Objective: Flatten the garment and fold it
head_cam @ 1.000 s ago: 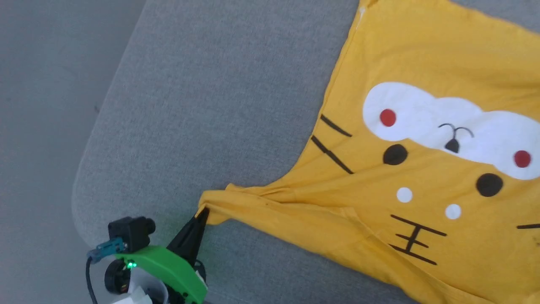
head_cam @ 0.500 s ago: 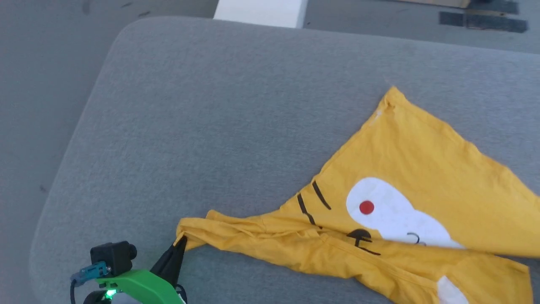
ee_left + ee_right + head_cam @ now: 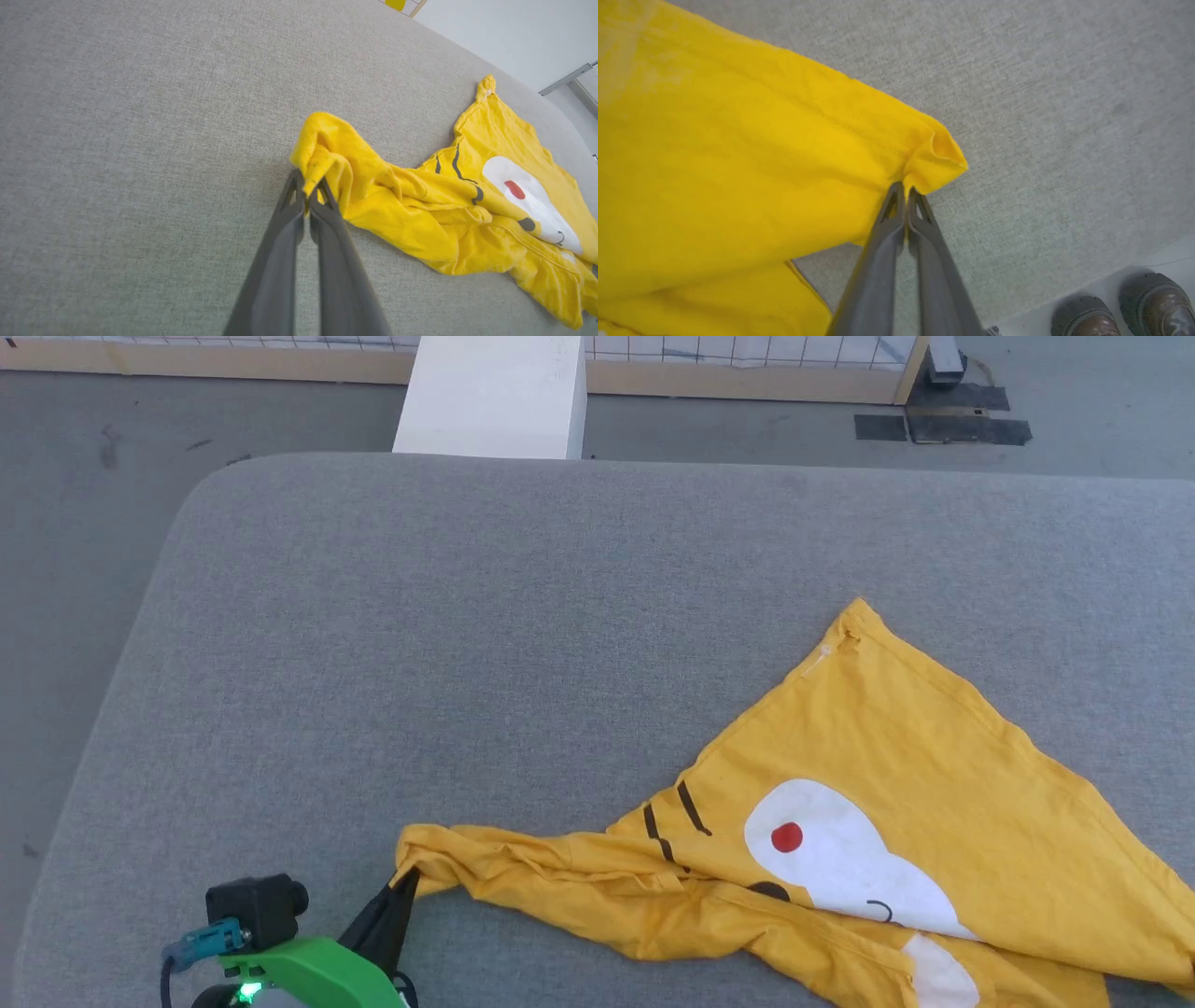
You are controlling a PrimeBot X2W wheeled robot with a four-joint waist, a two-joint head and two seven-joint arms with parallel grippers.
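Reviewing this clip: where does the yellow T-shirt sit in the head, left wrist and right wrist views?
Head view: garment at lower right, its bunched corner pinched by the left gripper at bottom left.
Left wrist view: garment from centre to right, its corner between that gripper's tips.
Right wrist view: garment across the left side, its corner at the right gripper's tips.
Shared landmark: the grey cushion under it.

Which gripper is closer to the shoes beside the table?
Right, most likely. The right gripper is at a shirt corner near the table edge, the shoes just beyond. The left gripper pinches another corner, farther off.
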